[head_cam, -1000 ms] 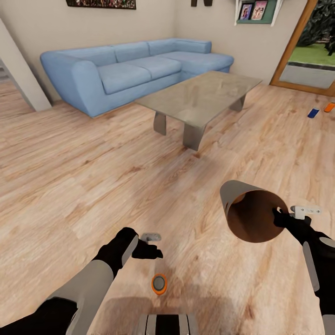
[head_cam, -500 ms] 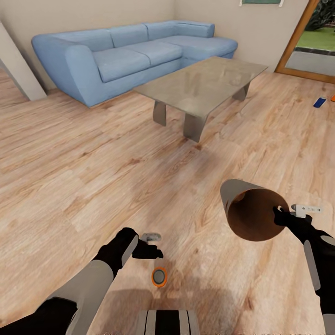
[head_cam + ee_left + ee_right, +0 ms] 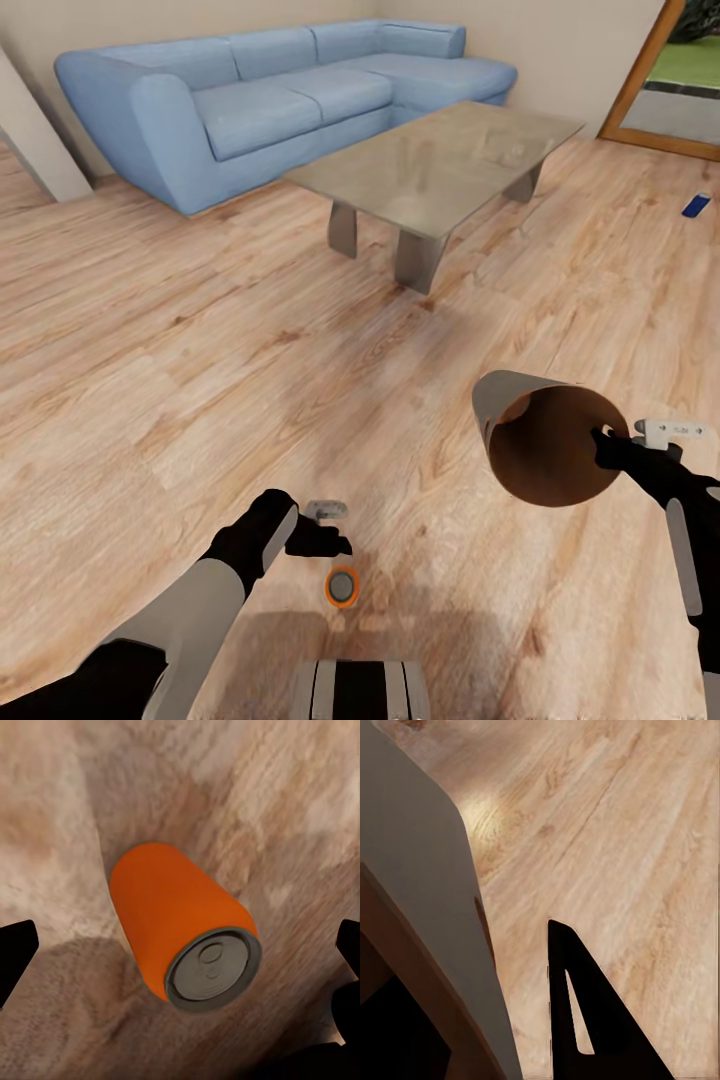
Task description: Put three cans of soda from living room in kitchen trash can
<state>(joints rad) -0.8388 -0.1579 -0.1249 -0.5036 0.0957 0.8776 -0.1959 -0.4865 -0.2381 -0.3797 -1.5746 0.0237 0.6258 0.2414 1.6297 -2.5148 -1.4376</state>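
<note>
An orange soda can (image 3: 341, 587) stands upright on the wood floor just in front of my base, grey top up. My left gripper (image 3: 338, 527) hovers open just beyond it. In the left wrist view the orange can (image 3: 180, 926) lies between the wide-apart black fingertips (image 3: 15, 952), untouched. My right gripper (image 3: 602, 442) is shut on the rim of the grey trash can (image 3: 500, 405), held tilted in the air with its brown inside facing me. The bin's grey wall (image 3: 420, 870) shows beside a black finger (image 3: 585, 1012). A dark blue can (image 3: 696, 204) lies on the floor far right.
A glass coffee table (image 3: 440, 165) on grey legs stands ahead, with a blue corner sofa (image 3: 250, 100) behind it. A wood-framed doorway (image 3: 650, 80) opens at the far right. Wood plank floor (image 3: 200, 350) spreads between me and the table.
The whole view has shifted down and forward, so the camera moved; a second orange can at the far right left the picture. The held bin rose slightly. The left gripper stays open.
</note>
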